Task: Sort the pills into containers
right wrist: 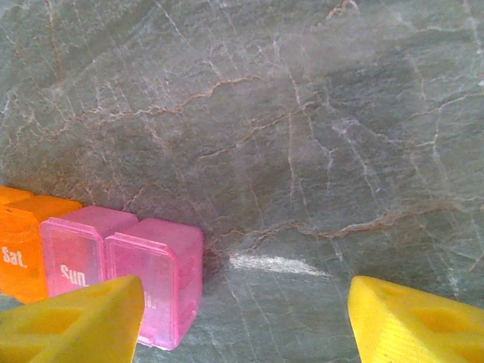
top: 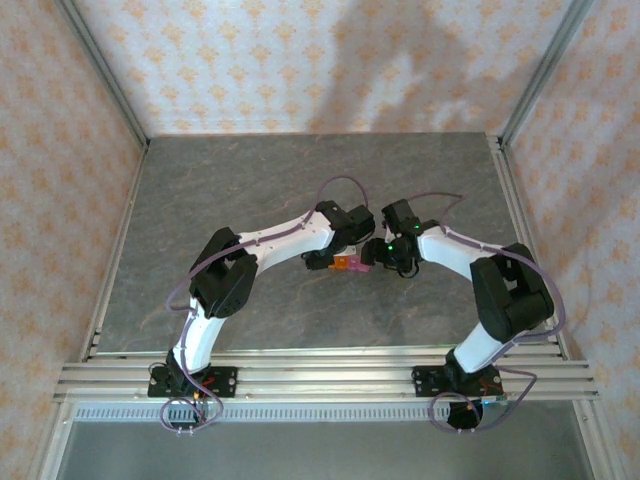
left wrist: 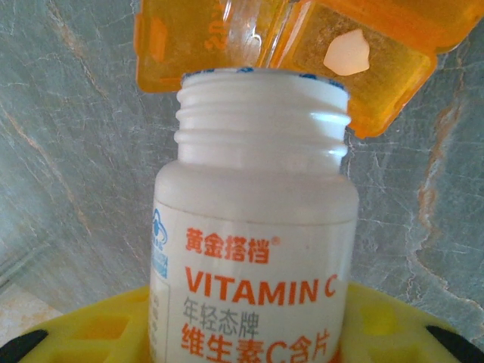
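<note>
My left gripper point(left wrist: 249, 340) is shut on a white vitamin C bottle point(left wrist: 257, 249), its yellow fingers point(left wrist: 98, 333) on either side of the label. The bottle is uncapped and its mouth is right at the orange end of the containers point(left wrist: 378, 76). One white pill point(left wrist: 346, 53) lies in an open orange cell. My right gripper point(right wrist: 246, 318) is open over bare table, with the pink end cell point(right wrist: 155, 283) just beside its left finger point(right wrist: 76, 321). From above, the containers point(top: 350, 264) lie between the left gripper point(top: 322, 260) and the right gripper point(top: 385, 262).
The grey marbled table point(top: 250, 190) is walled by patterned panels at the back and sides. A metal rail point(top: 320, 375) carrying both arm bases runs along the near edge. The cells beside the pink end are labelled Sat. and Sun. point(right wrist: 72, 272).
</note>
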Tool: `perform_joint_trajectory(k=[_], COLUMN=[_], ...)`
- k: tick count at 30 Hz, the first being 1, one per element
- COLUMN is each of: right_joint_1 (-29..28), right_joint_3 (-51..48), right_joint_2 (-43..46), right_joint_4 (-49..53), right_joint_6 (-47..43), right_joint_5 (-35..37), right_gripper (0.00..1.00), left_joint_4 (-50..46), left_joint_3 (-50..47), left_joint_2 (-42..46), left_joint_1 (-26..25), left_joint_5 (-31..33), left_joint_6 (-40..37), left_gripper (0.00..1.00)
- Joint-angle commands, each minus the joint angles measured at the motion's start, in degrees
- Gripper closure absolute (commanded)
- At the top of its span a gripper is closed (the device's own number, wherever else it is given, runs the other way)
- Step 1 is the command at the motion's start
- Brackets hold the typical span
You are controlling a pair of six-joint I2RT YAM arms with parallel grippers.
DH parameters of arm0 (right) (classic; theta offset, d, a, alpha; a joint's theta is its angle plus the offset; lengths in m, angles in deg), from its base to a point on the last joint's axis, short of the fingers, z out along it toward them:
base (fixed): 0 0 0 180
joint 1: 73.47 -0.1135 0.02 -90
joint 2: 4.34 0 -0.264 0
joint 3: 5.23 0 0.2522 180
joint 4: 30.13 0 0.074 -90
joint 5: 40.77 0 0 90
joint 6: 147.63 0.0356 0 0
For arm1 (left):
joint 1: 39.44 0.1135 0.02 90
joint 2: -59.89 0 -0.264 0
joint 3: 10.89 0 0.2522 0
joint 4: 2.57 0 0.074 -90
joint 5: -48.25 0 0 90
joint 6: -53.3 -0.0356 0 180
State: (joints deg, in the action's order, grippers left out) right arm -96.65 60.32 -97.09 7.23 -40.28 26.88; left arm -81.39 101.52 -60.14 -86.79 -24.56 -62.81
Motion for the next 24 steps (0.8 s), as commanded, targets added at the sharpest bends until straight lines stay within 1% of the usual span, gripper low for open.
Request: perform_joint_trajectory(k=[1,24], right_joint_1=[0.21,0.24], right_joint_3=[-0.8,-0.37], right_joint_2=[-0.84,-1.38], right_joint_4=[-0.64,-0.34], right_joint_6=[0.66,0.48], right_joint_5=[0.32,0.63], right_gripper=[0.28,0.29], left_joint_4=[-2.26,-3.5], left_joint_3=[2.06,3.19], left_joint_2=[-0.6,-5.3], left_joint_1=[-0.35,-2.56], left_joint_5=[1.36,0.76], left_joint_6=[-1.45,-2.19], left_gripper=[1.0,1.0])
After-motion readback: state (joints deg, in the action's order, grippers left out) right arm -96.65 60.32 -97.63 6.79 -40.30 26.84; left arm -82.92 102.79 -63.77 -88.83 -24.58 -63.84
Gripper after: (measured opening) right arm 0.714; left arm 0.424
